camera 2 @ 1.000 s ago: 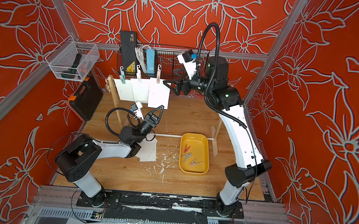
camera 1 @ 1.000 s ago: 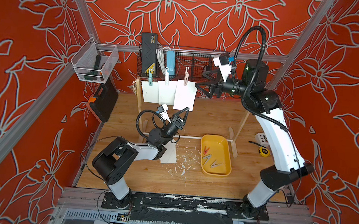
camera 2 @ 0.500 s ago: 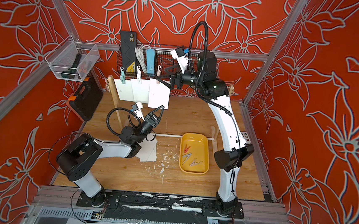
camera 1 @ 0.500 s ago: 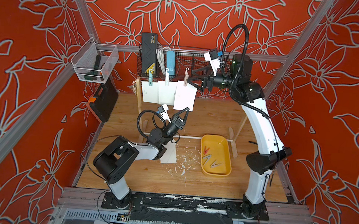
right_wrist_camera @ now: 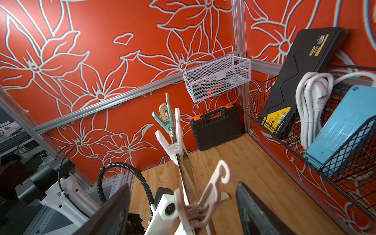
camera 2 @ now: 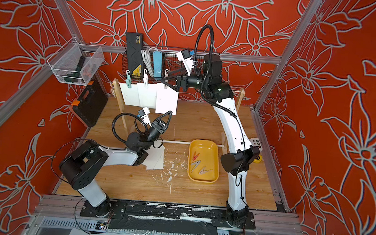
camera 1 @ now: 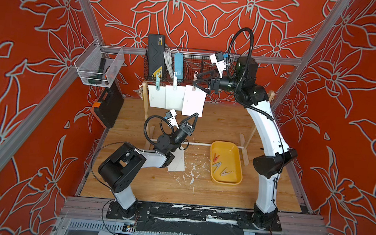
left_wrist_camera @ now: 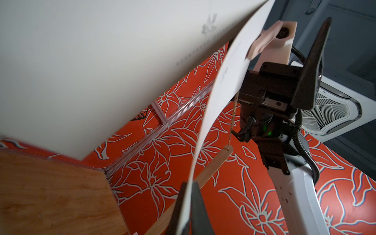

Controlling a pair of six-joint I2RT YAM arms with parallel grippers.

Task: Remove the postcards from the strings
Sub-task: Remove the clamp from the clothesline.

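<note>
Looking down in a top view, the left end effector (camera 1: 196,115) is clamped on the bottom corner of the postcard (camera 1: 194,101) hanging above it. The right end effector (camera 1: 195,79) gapes around its pink peg (camera 1: 194,86). Only the left wrist shows the string (left_wrist_camera: 234,114) and the bowed paper, which I judge could tear if pulled early. The right wrist shows gaps beside the peg.

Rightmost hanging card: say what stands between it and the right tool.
Only the pink peg clipping the card; the right tool straddles it, jaws open. Nothing else visible. The left tool is shut on the card's lower corner.
</note>
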